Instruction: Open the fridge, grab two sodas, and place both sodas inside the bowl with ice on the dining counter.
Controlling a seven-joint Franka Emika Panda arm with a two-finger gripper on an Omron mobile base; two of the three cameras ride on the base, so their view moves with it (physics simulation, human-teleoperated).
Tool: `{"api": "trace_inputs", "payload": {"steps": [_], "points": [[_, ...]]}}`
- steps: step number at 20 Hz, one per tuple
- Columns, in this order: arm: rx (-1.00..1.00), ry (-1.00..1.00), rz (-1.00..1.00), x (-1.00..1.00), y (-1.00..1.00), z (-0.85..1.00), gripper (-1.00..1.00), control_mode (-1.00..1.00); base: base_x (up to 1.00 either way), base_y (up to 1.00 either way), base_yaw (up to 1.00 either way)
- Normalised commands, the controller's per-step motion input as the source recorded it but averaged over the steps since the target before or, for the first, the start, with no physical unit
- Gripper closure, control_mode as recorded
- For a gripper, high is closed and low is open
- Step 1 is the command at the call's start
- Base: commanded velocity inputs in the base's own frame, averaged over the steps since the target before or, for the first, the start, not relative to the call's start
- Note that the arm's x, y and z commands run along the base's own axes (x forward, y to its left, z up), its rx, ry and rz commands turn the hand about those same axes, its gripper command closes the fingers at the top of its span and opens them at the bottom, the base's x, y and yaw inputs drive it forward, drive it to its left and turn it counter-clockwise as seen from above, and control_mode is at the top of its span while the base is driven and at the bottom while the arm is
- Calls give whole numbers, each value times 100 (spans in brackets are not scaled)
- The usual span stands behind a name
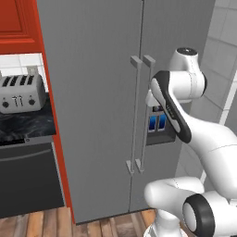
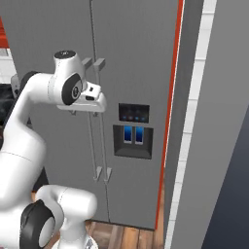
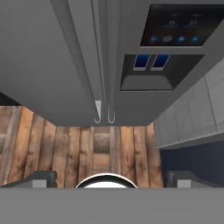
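The fridge (image 1: 97,106) is a tall grey double-door unit and both doors are shut. Its two long bar handles (image 1: 140,115) run side by side down the middle seam. My gripper (image 2: 89,109) hangs just in front of the upper part of the handles (image 2: 97,121), pointing down along the doors. In the hand view the gripper (image 3: 111,178) is open, its dark fingertips (image 3: 41,177) far apart with nothing between them, and the handles' lower ends (image 3: 104,116) lie ahead. The sodas, the bowl with ice and the dining counter are out of view.
A water dispenser (image 2: 133,136) with a dark panel sits in the right door. Left of the fridge a toaster (image 1: 21,92) stands on a black marble worktop (image 1: 28,122) under red cabinets (image 1: 18,23). A tiled wall (image 2: 194,121) flanks the right side. Wooden floor (image 3: 100,148) lies below.
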Motion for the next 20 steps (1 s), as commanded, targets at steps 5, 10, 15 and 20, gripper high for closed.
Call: {"api": "trace_inputs", "payload": {"steps": [5, 10, 15, 20], "points": [[0, -14, 3, -5, -4, -16, -100, -100, 0, 0, 0], [-1, -32, 0, 0, 0, 1, -100, -100, 0, 0, 0], [0, -21, 0, 5, -2, 2, -100, -100, 0, 0, 0], [0, 0, -3, 42, 0, 0, -100, -100, 0, 0, 0]]}}
